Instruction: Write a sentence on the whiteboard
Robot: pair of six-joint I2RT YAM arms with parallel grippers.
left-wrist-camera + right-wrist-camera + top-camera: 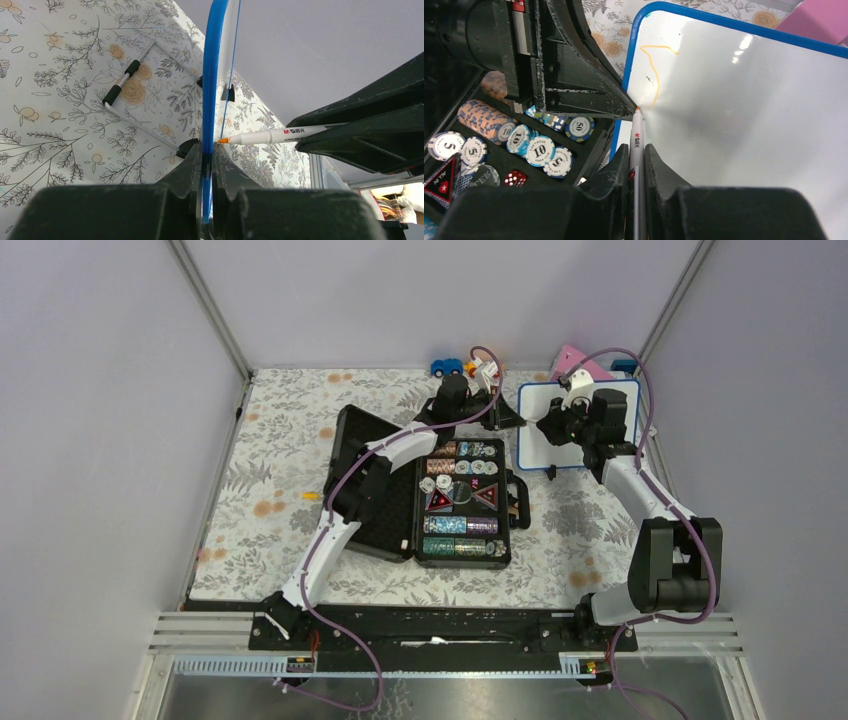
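Observation:
The whiteboard (565, 445), white with a thin blue frame, stands at the back right. My left gripper (508, 418) is shut on its left edge; in the left wrist view (207, 150) the blue frame (211, 75) runs up from between the jaws. My right gripper (548, 428) is shut on a white marker (636, 145) with an orange tip. The tip touches the board face (744, 115) near its left edge, just by the left gripper's fingers (589, 90). A thin yellow-orange line (651, 70) curves down the board's top-left corner to the tip. The marker also shows in the left wrist view (272, 135).
An open black case (462, 502) of poker chips and dice lies left of the board. A pink wedge-shaped object (582, 364) stands behind the board. Small toys (448, 367) sit at the back edge. A wire stand (131, 95) lies on the floral cloth.

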